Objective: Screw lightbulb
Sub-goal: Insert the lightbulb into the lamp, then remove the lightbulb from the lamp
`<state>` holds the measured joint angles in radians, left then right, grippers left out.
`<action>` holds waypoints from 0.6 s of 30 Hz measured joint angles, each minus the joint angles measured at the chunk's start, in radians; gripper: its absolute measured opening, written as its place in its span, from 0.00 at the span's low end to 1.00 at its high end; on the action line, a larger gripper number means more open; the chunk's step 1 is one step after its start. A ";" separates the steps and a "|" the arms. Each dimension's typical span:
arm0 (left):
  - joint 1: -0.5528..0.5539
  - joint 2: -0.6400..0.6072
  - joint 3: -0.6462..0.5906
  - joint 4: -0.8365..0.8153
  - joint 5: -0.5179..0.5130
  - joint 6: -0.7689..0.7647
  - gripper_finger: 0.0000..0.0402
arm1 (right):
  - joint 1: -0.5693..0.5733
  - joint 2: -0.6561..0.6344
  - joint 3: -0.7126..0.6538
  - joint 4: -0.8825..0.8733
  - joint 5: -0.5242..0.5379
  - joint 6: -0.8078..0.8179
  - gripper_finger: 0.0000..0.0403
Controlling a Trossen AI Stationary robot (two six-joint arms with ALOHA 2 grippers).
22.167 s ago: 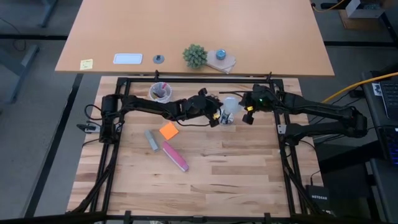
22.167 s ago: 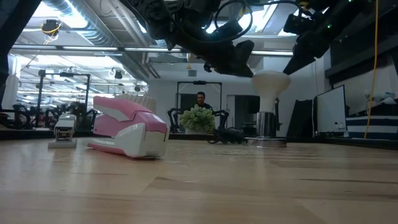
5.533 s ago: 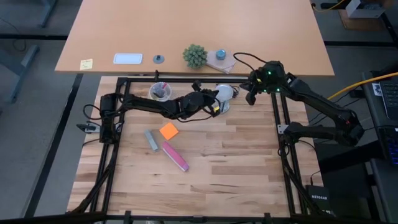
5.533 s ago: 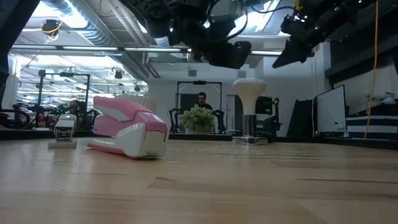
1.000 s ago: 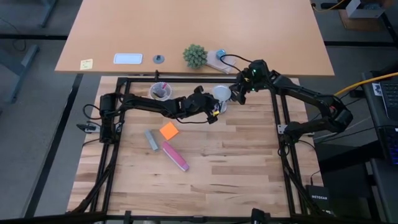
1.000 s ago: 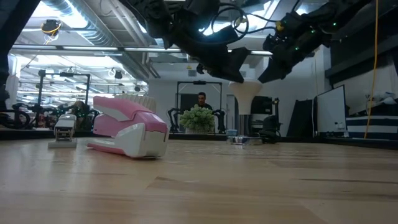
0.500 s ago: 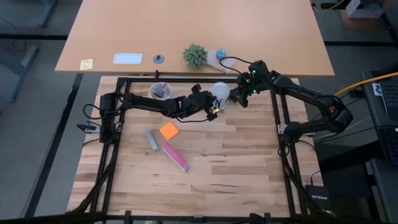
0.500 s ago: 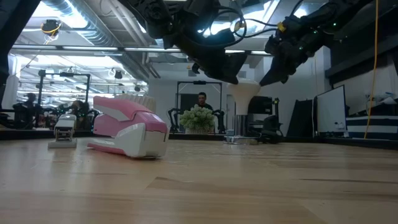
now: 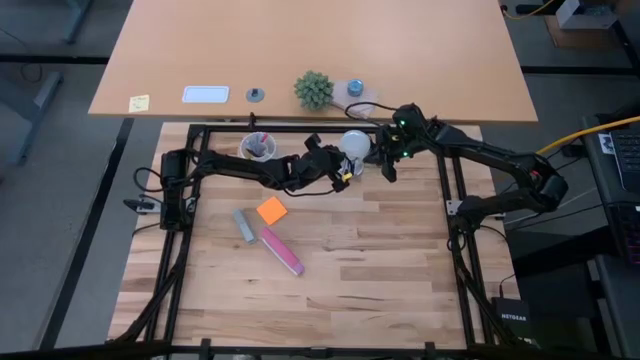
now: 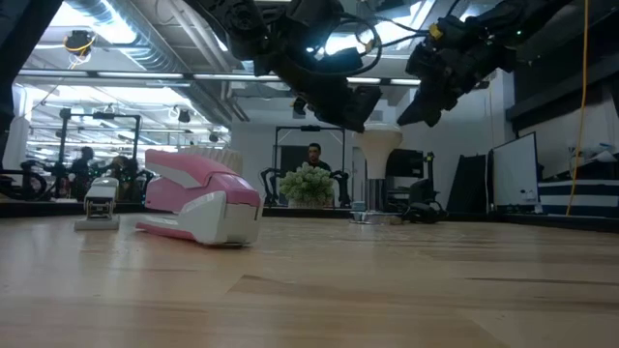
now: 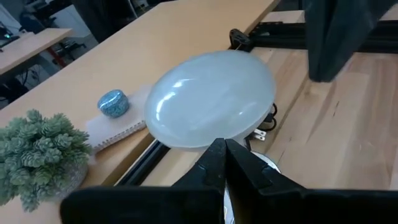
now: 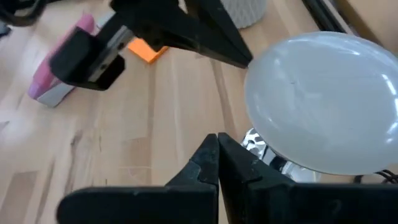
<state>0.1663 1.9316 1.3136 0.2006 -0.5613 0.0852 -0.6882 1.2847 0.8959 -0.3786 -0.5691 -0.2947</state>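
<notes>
You are looking at the lightbulb [image 9: 354,143] standing upright, left gripper [image 9: 345,170] and right gripper [image 9: 386,166] flanking it, fingers together.

One camera looks straight down over the pale wooden desk [image 9: 380,260], another level across its top. Both wrist cameras sit close to the round white frosted lightbulb [image 11: 208,99], from opposite sides.

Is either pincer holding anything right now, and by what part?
Nothing. Both the left pincer and right pincer are shut empty beside the lightbulb.
</notes>
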 joint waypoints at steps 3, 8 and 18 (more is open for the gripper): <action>-0.023 0.000 0.000 0.010 0.000 0.002 0.00 | 0.011 -0.015 0.000 0.001 0.027 -0.001 0.01; -0.064 0.000 0.000 0.020 0.002 0.003 0.00 | 0.015 -0.059 0.000 0.000 0.059 -0.001 0.01; -0.138 -0.038 0.000 0.017 0.003 0.010 0.00 | 0.015 -0.207 0.000 -0.035 0.090 -0.001 0.01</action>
<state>0.0280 1.8933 1.3136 0.2174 -0.5580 0.0952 -0.6735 1.0776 0.8959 -0.4132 -0.4795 -0.2960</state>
